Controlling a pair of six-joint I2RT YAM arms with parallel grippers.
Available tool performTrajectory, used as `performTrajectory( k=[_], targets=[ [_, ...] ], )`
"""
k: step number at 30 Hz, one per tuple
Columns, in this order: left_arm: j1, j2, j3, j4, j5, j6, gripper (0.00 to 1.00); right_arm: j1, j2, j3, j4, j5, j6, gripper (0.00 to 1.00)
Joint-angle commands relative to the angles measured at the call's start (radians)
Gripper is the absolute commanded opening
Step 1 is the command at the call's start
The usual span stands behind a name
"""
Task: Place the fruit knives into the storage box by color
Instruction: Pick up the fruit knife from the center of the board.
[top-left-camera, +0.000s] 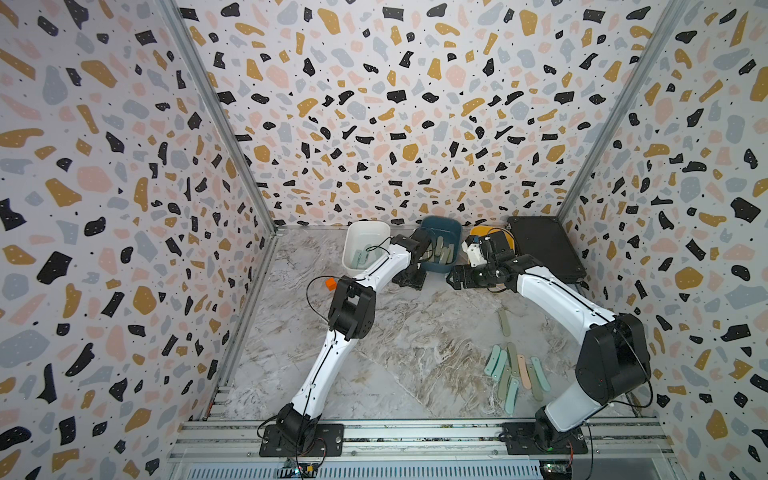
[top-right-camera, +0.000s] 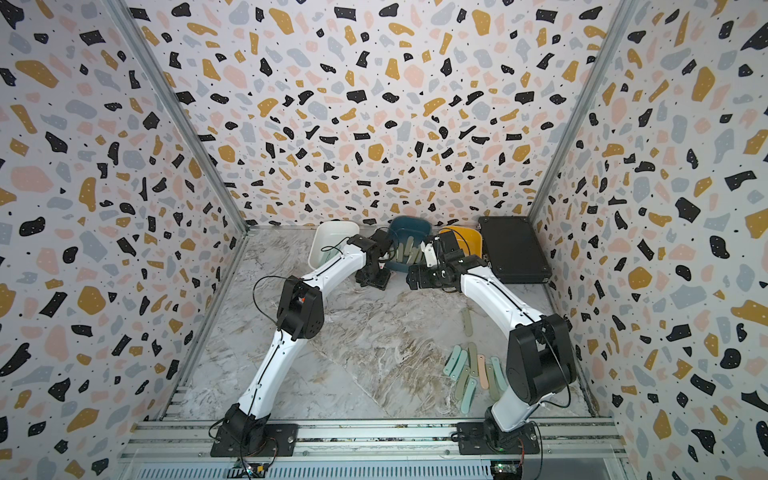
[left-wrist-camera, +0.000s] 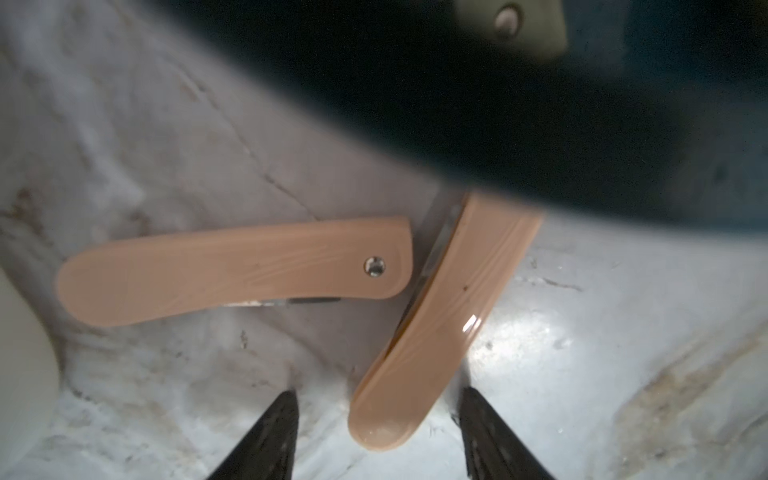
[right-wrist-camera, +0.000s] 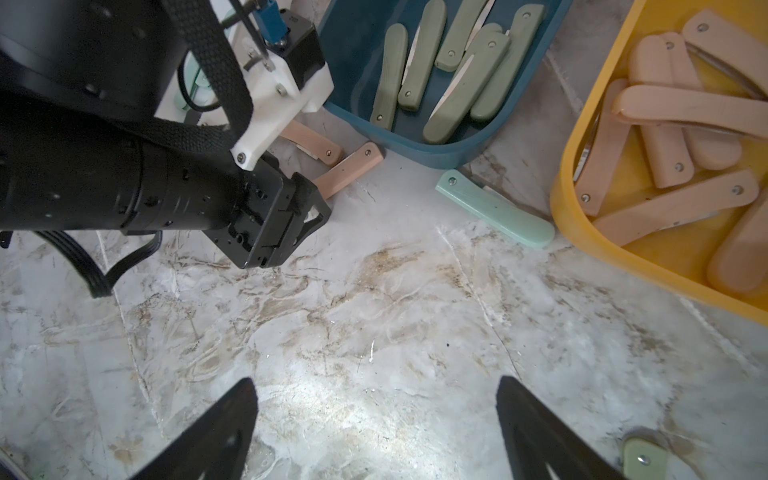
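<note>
Pick-up step in hand, by the look of it. Down low with the left gripper (left-wrist-camera: 380, 411) near the far edge of the tabletop (left-wrist-camera: 166, 124). Jaws parted, straddling the near end of a peach knife (left-wrist-camera: 436, 316), clear of it on both sides, nothing pinched yet. Flat on the marble, far end just beside the teal tub (left-wrist-camera: 540, 124), with a second peach knife (left-wrist-camera: 232, 270) close alongside. Wrong place for peach, judging by the sorting: peach ones in the yellow tub (right-wrist-camera: 582, 174), green ones in the teal.

Over to the right gripper (right-wrist-camera: 376, 395): spread wide above bare tabletop, holding nothing, a mint knife (right-wrist-camera: 494, 210) lying between the teal and yellow tubs.

Next, probably: squeeze squarely across the handle, lift without nudging the neighbour, carry past the teal tub, drop in yellow. Plenty of loose knives (top-left-camera: 515, 374) left towards the near right corner.
</note>
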Motion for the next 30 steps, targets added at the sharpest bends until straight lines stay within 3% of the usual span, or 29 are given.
performTrajectory(
  k=[1, 8, 15, 20, 30],
  targets=[
    [0.004, 0.044, 0.021, 0.006, 0.026, 0.013, 0.55, 0.003, -0.053, -0.003, -0.005, 0.011, -0.003, 0.92],
    [-0.012, 0.005, -0.019, -0.019, 0.075, -0.006, 0.40, 0.003, -0.069, -0.021, -0.020, 0.022, -0.010, 0.92],
    [-0.040, -0.186, -0.305, 0.069, 0.153, -0.039, 0.23, 0.002, -0.081, -0.082, -0.009, 0.022, -0.007, 0.92],
    [-0.051, -0.264, -0.400, 0.079, 0.212, -0.061, 0.14, 0.002, -0.081, -0.124, 0.006, 0.004, 0.009, 0.93],
    [-0.065, -0.529, -0.704, 0.241, 0.341, -0.147, 0.10, -0.009, -0.055, -0.178, 0.044, -0.117, 0.108, 0.92]
  ],
)
